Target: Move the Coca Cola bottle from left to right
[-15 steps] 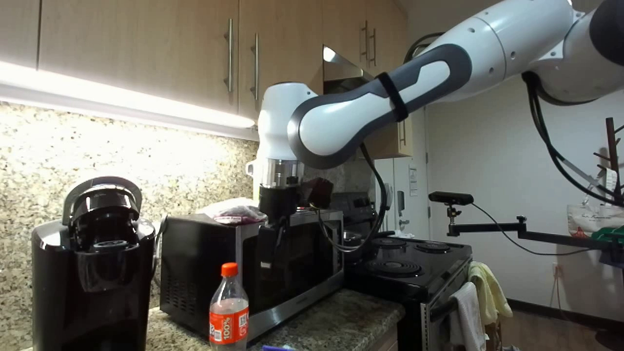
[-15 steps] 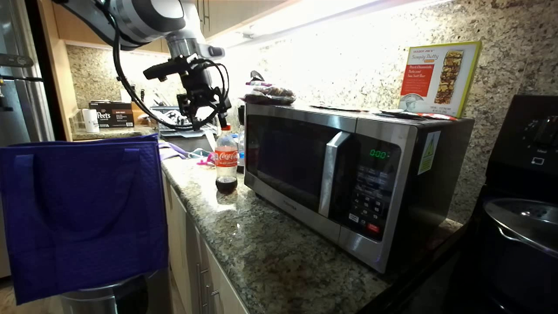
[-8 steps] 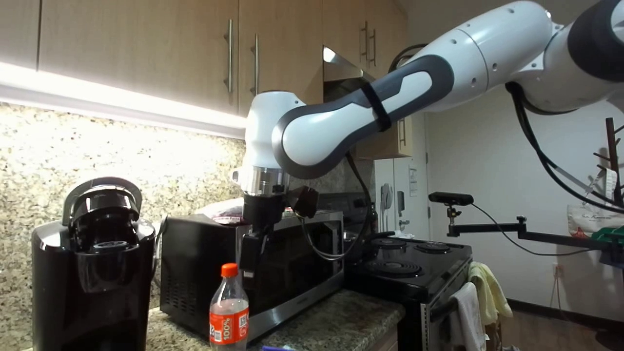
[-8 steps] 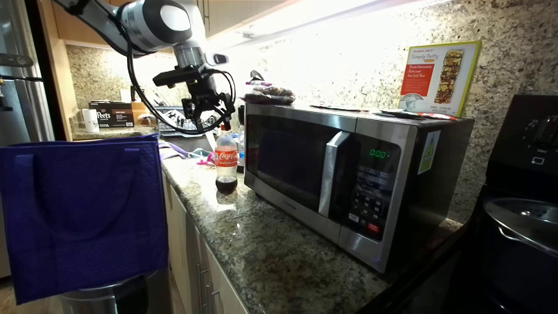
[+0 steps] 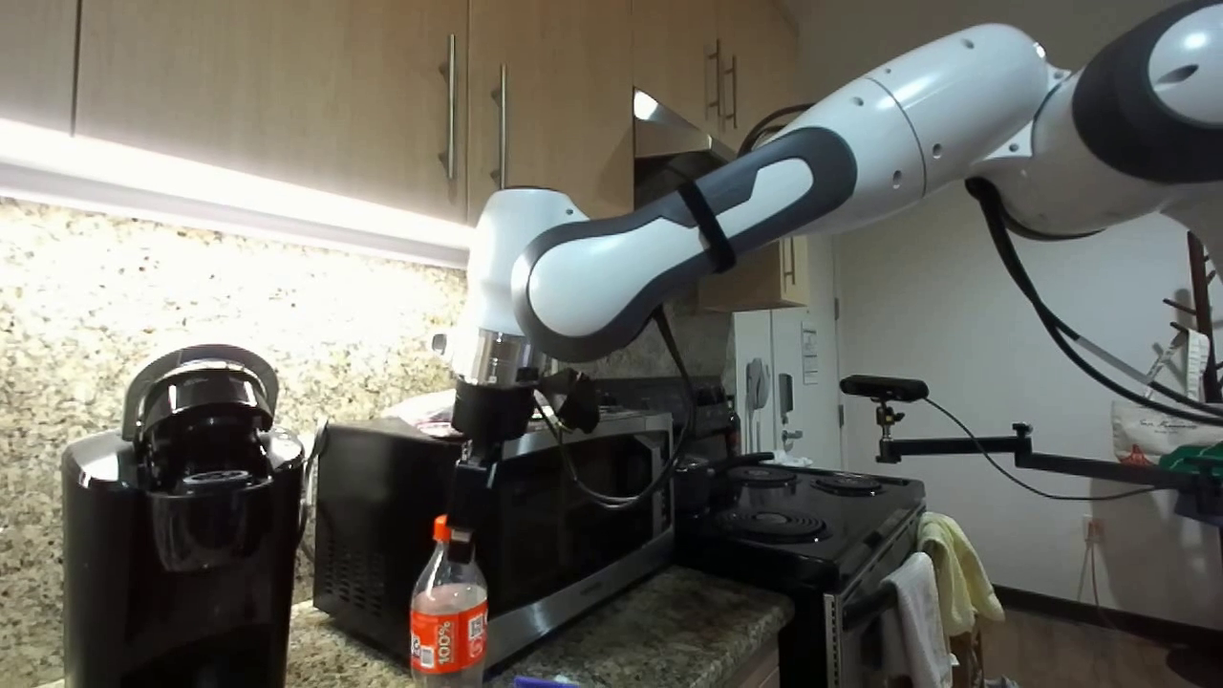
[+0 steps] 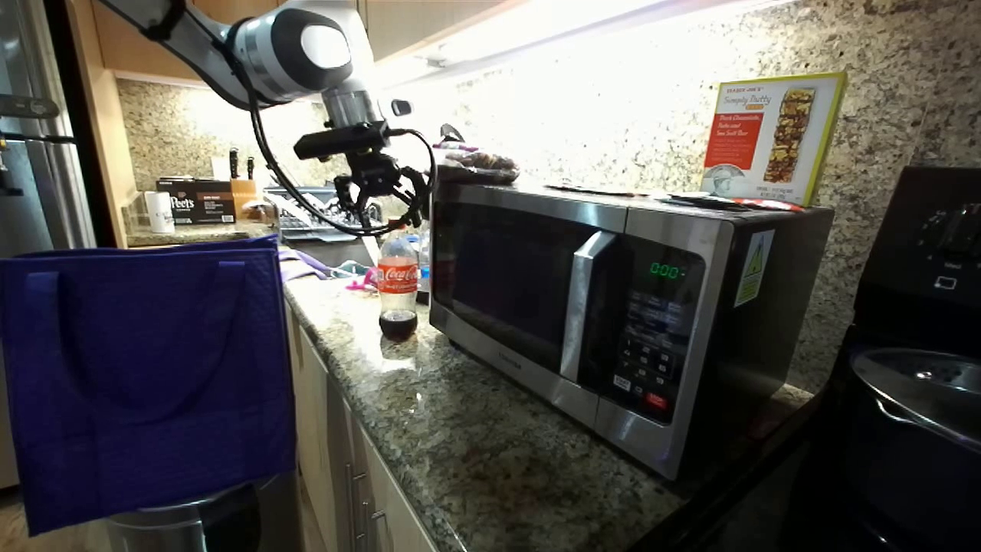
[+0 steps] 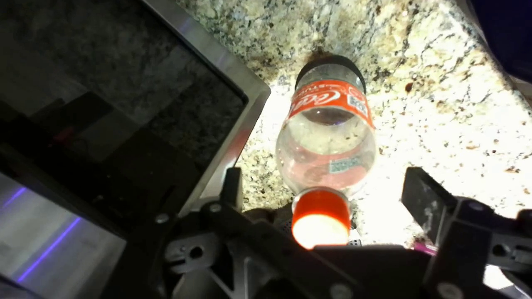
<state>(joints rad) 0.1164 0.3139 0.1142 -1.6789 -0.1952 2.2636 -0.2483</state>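
Wrist view, gripper [image 7: 328, 193] spread wide, cap [image 7: 321, 207] of Coca Cola bottle [image 7: 330, 145] between fingers [image 7: 424, 203], touching neither.

The red label [image 6: 398, 275] on the Coca Cola bottle [image 6: 398, 303] reads "Coca-Cola" in white script; in an exterior view the same label shows a "100%" mark [image 5: 443, 645]; the microwave [image 6: 513, 264] bears a faint "TOSHIBA" low on its front, a green "0:00" on its display [image 6: 665, 271] and a yellow triangle sign [image 6: 754, 267] on its side; a dark box [image 6: 199, 202] carries "Peet's"; the snack-bar box [image 6: 772, 139] says "Simply Nutty", with "Trader Joe's" in smaller letters above; writing on the cloth bag [image 5: 1151, 437] and the posted sheet [image 5: 809, 354] is too small to read.
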